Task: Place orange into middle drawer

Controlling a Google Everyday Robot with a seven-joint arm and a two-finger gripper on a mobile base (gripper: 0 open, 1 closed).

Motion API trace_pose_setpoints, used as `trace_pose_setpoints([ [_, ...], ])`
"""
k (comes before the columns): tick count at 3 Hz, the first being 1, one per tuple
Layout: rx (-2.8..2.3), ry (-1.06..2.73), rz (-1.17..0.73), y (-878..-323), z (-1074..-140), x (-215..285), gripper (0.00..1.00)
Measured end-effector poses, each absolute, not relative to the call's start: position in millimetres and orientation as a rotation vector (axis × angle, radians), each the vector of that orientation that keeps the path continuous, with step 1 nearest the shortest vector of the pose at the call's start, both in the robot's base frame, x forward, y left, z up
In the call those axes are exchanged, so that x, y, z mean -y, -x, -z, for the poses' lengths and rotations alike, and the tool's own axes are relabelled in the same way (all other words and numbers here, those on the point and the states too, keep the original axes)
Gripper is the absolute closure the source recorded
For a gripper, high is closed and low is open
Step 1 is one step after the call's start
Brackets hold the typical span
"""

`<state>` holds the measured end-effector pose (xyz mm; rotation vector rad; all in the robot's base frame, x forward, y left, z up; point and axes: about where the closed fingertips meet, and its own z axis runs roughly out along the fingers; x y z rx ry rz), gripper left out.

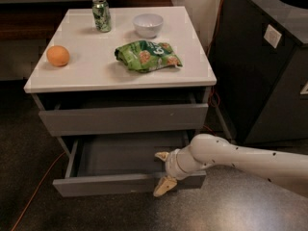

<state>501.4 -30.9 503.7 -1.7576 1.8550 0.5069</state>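
Note:
The orange (58, 56) sits on the white cabinet top (96, 76) near its left edge. The middle drawer (120, 155) is pulled out, and its grey inside holds nothing. My gripper (162, 171) is at the right part of the drawer's front panel, far below and to the right of the orange. It is open. One finger (162, 155) reaches over the panel into the drawer. The other (163, 186) hangs outside in front of the panel. It holds nothing.
A green soda can (101, 14), a white bowl (147, 24) and a green snack bag (147, 56) are on the cabinet top. The top drawer (122, 119) stands slightly ajar. A tall black unit (269, 66) stands at the right. An orange cable (33, 196) lies on the floor.

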Motion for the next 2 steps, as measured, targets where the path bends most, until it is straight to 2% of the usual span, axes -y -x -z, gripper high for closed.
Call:
trace_pose_setpoints([
  [2, -1.902, 1.621, -0.439, -560.1, -505.7, 54.2, 0.64],
])
